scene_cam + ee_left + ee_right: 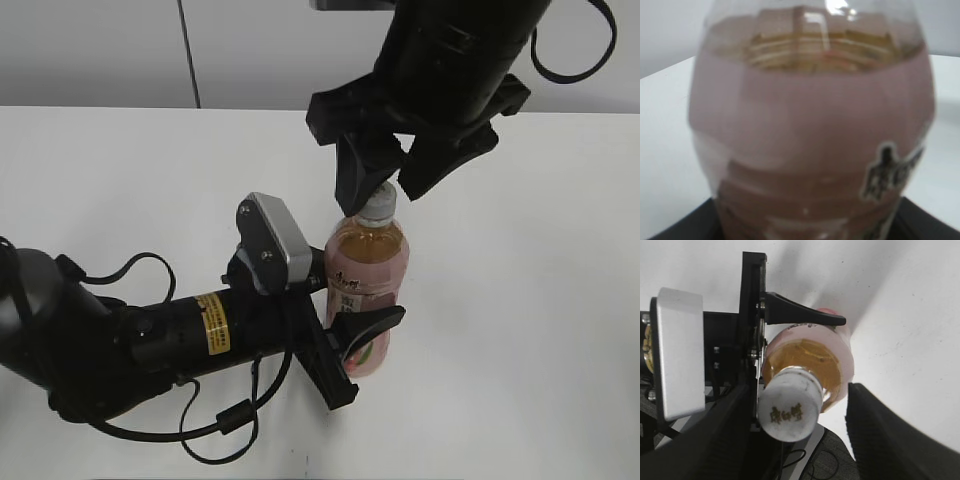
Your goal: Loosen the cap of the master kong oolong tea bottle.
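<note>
The master kong oolong tea bottle (367, 270) stands upright on the white table, amber tea inside, pink label. My left gripper (345, 345) is shut on the bottle's lower body. In the left wrist view the bottle (810, 130) fills the frame. The white cap (378, 204) is on the bottle, and its top with a dark-and-orange mark shows in the right wrist view (789, 411). My right gripper (385, 175) is open just above the cap, one finger on each side; in the right wrist view (800, 435) the left finger is close to the cap and the right finger stands apart.
The white table (520, 330) spreads all round the bottle. The left arm with its cables (150, 340) lies across the front left. A grey wall (100, 50) runs behind the table.
</note>
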